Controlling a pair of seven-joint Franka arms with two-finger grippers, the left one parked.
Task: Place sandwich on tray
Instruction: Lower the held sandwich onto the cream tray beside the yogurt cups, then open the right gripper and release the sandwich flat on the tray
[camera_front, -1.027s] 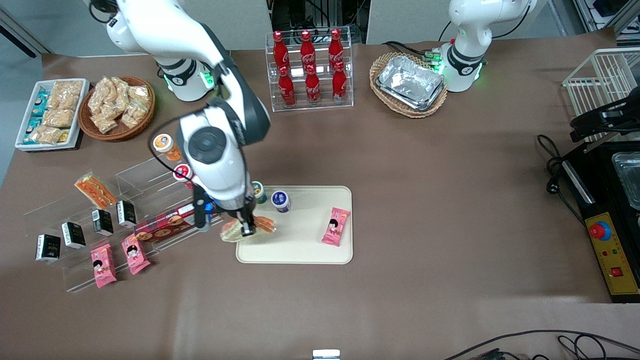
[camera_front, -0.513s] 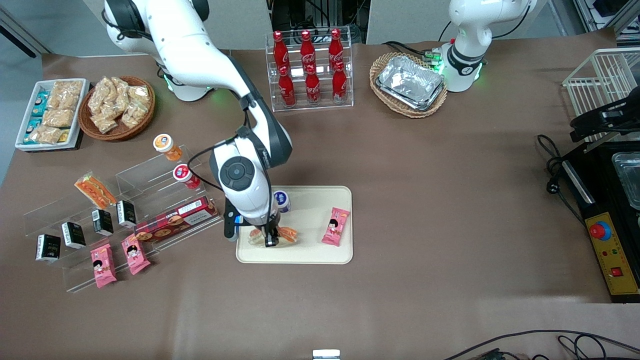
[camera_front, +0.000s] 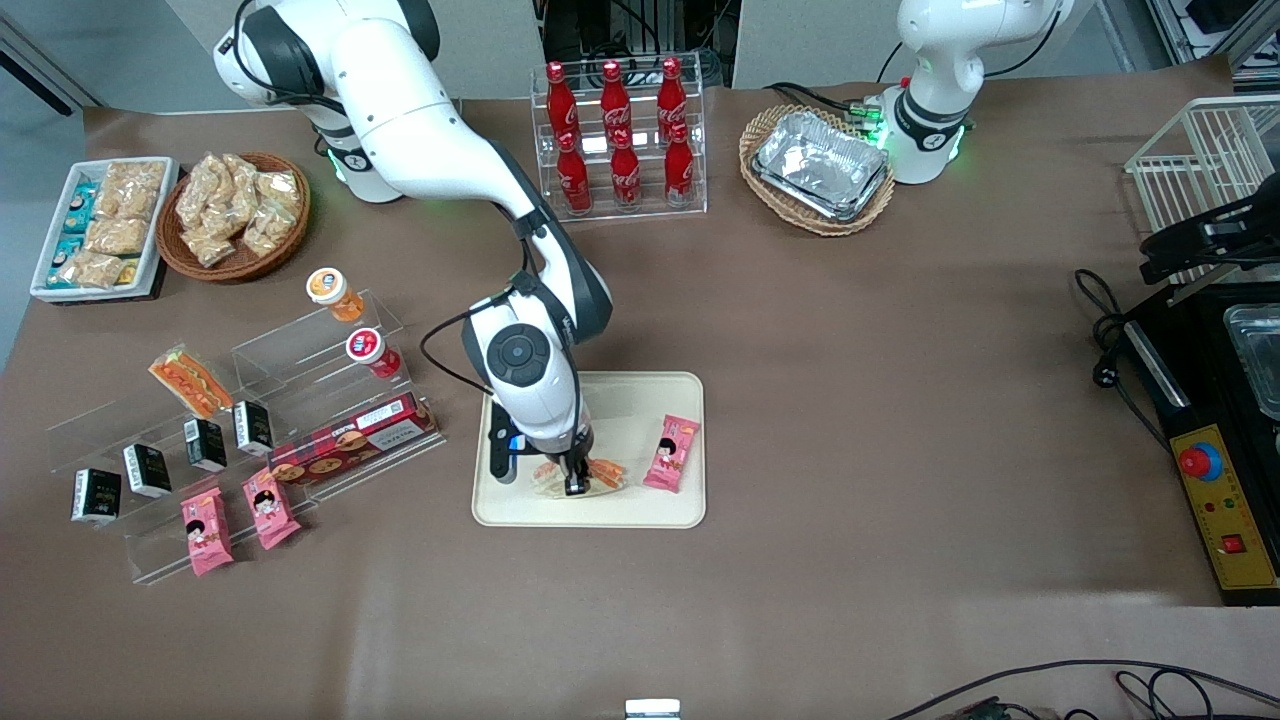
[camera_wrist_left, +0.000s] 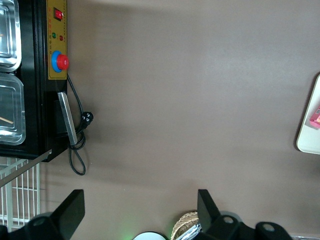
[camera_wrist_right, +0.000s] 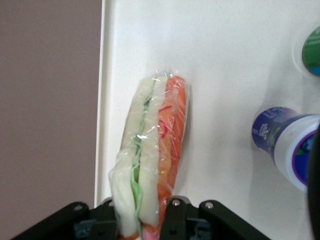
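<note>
Reaching steeply down, the gripper (camera_front: 572, 480) hangs over the tray (camera_front: 640, 512) — 2 fingers (camera_wrist_right: 172, 220) clamping the sandwich (camera_wrist_right: 152, 155).

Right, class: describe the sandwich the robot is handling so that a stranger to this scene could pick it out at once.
Find the cream tray mid-table. Over its edge nearer the front camera, the gripper is shut on the sandwich, a clear-wrapped wedge. Its pale bread with orange and green-white layers sets it apart from the pink packet beside it on the tray; the other, similar wedge is on the clear stand.
</note>
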